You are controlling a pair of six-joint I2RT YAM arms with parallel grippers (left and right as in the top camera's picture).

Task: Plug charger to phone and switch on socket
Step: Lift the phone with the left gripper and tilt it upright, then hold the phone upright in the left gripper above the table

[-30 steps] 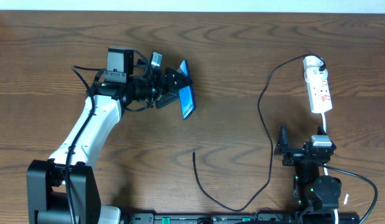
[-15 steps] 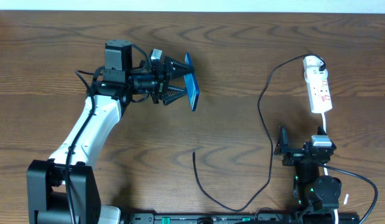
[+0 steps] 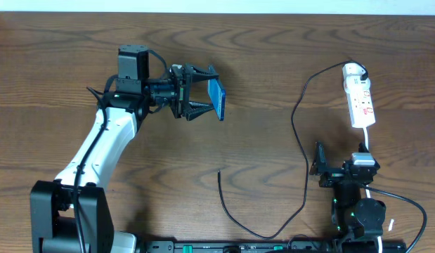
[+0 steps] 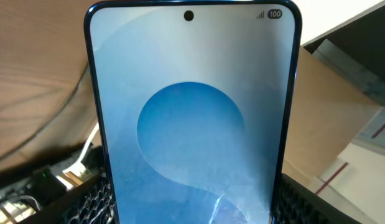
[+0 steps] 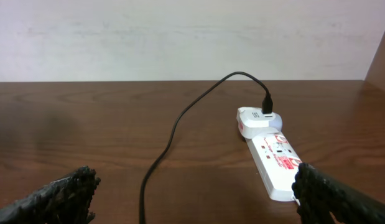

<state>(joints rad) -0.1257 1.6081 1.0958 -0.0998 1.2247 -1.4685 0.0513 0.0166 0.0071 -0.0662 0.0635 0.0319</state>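
Observation:
My left gripper (image 3: 202,90) is shut on the phone (image 3: 216,99) and holds it above the table at the upper middle, standing on edge. In the left wrist view the phone's blue screen (image 4: 192,118) fills the frame between my fingers (image 4: 86,202). The charger, a thin black cable (image 3: 299,140), runs from the adapter on the socket down to its free tip (image 3: 219,171) on the table. The socket, a white power strip (image 3: 360,98), lies at the right; it also shows in the right wrist view (image 5: 273,155). My right gripper (image 3: 317,165) is open and empty, below the socket.
A white cord (image 3: 368,144) leaves the strip's near end towards my right arm. The cable's loop (image 3: 273,232) lies near the table's front edge. A pale wall runs behind the table's far edge (image 5: 180,79).
My left gripper has turned with the phone, bringing it from tilted to standing on edge and slightly up and right. The right arm and cable have not moved.

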